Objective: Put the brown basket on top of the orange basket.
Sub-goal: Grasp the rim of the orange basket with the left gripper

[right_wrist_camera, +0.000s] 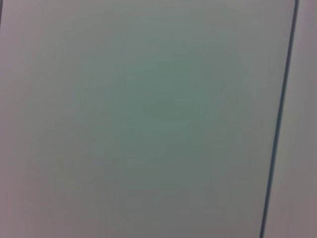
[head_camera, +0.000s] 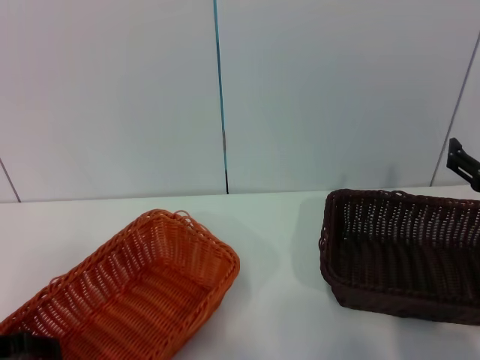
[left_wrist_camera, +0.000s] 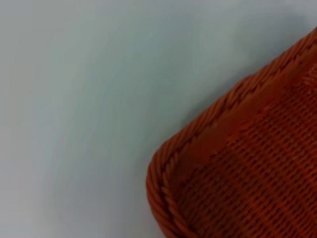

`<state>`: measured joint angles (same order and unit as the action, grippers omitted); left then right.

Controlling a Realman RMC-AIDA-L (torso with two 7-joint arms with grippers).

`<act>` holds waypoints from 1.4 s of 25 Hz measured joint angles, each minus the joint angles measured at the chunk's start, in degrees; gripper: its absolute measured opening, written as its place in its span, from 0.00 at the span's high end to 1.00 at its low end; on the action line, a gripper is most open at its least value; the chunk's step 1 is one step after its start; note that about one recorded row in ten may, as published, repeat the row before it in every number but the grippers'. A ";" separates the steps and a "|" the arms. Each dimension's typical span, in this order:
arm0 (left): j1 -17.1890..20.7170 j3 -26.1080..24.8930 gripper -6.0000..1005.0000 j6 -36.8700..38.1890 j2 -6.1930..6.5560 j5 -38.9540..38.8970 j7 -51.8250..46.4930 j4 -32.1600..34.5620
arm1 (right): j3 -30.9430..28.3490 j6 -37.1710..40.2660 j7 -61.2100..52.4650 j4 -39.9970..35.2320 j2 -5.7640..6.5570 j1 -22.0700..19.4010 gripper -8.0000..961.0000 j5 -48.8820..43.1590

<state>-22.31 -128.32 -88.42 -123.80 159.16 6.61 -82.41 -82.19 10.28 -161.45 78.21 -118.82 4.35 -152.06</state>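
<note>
Woven orange basket (head_camera: 139,289) lies at the near left part of the white table (head_camera: 277,247) in the head view, slanted, holding nothing; the brown basket (head_camera: 401,255), also bare inside, sits well apart at the right edge. A dark piece of the left gripper (head_camera: 26,346) shows at the orange basket's near corner, and the right gripper (head_camera: 463,163) juts beyond the brown basket; both are open and empty. Left wrist view: one orange corner (left_wrist_camera: 237,163) on the tabletop (left_wrist_camera: 89,109). Right wrist view: only a pale wall panel (right_wrist_camera: 148,119) with a dark seam (right_wrist_camera: 278,119).
</note>
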 joint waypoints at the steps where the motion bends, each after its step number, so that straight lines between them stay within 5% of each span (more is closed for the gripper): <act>1: -0.02 0.00 0.13 0.44 0.01 -0.24 0.02 0.38 | -0.10 0.00 0.00 0.09 0.00 -0.07 0.01 0.00; 8: -0.07 -0.02 0.18 2.00 0.18 -0.39 0.27 3.42 | -0.43 0.01 0.00 0.18 0.00 -0.02 0.01 0.01; 35: -4.83 4.09 0.74 3.91 1.41 4.22 2.94 11.96 | -0.38 2.25 0.09 -1.41 -0.09 0.50 0.01 -1.66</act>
<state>-27.14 -124.23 -84.51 -122.39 163.38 9.56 -70.45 -82.57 12.53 -161.36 76.80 -118.91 4.85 -153.72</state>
